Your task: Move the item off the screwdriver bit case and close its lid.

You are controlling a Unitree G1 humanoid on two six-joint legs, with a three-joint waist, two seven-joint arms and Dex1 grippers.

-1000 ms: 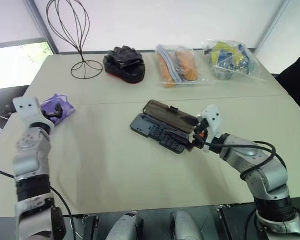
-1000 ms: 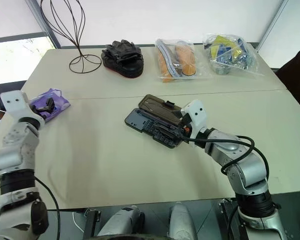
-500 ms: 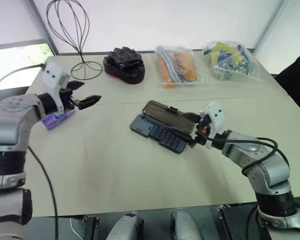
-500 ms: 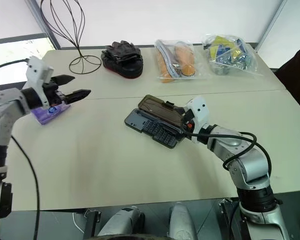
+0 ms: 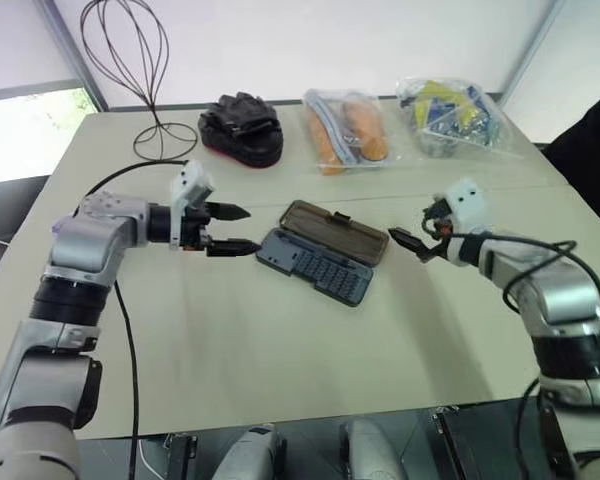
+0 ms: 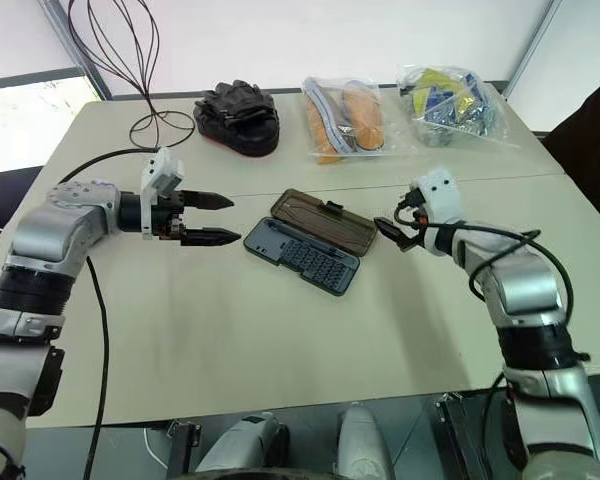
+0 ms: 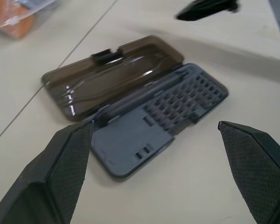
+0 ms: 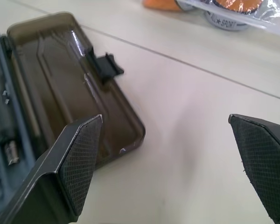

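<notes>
The dark grey plastic screwdriver bit case [image 5: 318,262] lies open in the middle of the pale table [image 5: 280,370]. Nothing sits on top of it, so I think only the shutting is left. Its see-through brown lid [image 5: 335,228] lies flat on the table on the far side of the grey tray [image 7: 177,105] w/ the bits. The two are joined along the long edge.

The case's long side runs L to R, a bit slanted, w/ the R end closer to the robot. So the lid must flip over toward the robot to shut.

The left pincer [image 5: 246,229] is open, holding nothing. Its tips point at the tray's L end, just beside it. The right pincer [image 5: 410,236] is open too, also holding nothing, and sits just beside the lid's R end, not touching.

Both are near, but the R one is nearer the lid. The lid's little black clip [image 8: 106,65] is on its far edge. My guess is the R pincer should get under that edge and tip it over, while the L one stops the tray sliding.
</notes>
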